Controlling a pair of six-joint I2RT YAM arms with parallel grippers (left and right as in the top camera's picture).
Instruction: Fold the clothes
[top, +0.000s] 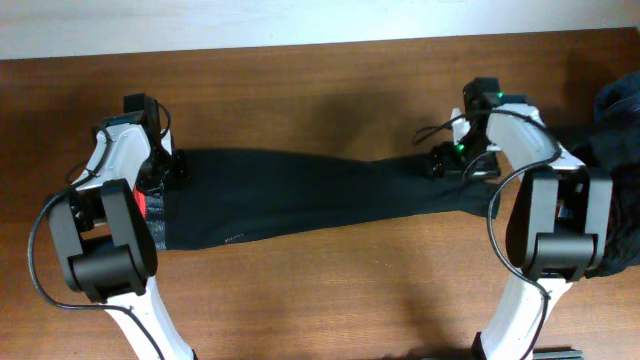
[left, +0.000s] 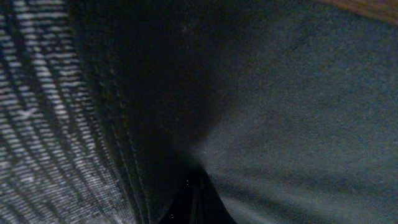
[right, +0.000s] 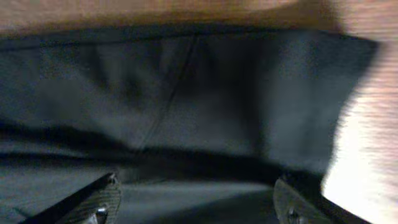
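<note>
- Pants (top: 300, 195): long, black, soft; lie flat across table (top: 300, 90), stretched L–R between both arms, one long strip, narrower toward R end.
- Waistband (top: 165, 228): grey, at pants' L end, by L arm; in L wrist view shows as a pale woven band (left: 37, 124) beside dark cloth w/ stitch lines.
- Red edge (top: 152, 205): bright strip just inside waistband, partly hidden by L arm.
- L gripper (top: 168, 168): at far corner of waist end, down on cloth. Tips pressed together; L wrist view is filled w/ fabric, creases running down into the dark spot at bottom centre, so it reads as pinching the pants.
- R gripper (top: 448, 160): low over leg end of pants. In R wrist view, fingers (right: 102, 199) stand spread wide, nothing pinched betw. them; black cloth lies under and ahead, hem edge at R, bare wood beyond. View blurred.
- Denim heap (top: 620, 110): dark + blue garments, R edge of table, behind R arm, touching or just beside leg end; can't tell which.
- Table: brown wood, bare in front of and behind pants.
</note>
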